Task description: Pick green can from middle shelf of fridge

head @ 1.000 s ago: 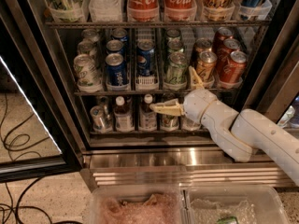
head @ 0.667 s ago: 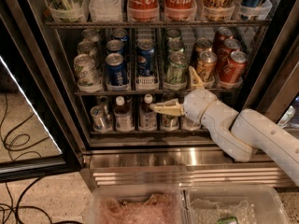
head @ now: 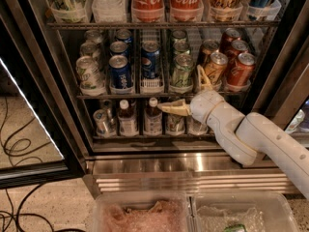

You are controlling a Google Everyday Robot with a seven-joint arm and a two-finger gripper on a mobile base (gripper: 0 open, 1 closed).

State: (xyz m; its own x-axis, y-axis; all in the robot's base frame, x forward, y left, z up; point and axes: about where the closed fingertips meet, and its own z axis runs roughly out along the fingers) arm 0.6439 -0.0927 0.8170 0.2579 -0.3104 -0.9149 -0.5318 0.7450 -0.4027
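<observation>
Little has shifted since a second ago: the claw (head: 179, 88) hangs wide open, empty, just below the green can (head: 182, 69). Approach step, I judge; next it must rise and straddle that can.

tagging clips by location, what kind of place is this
Probably a shop or office snack area: a commercial display fridge with racks of drink cans and bottles, on a speckled hard floor. The robot's hand sits open at the front of the middle shelf, by the green can.

Coca-Cola cans (head: 145, 1) up top, blue cans (head: 119, 71), clear bins (head: 145, 195) below.
</observation>
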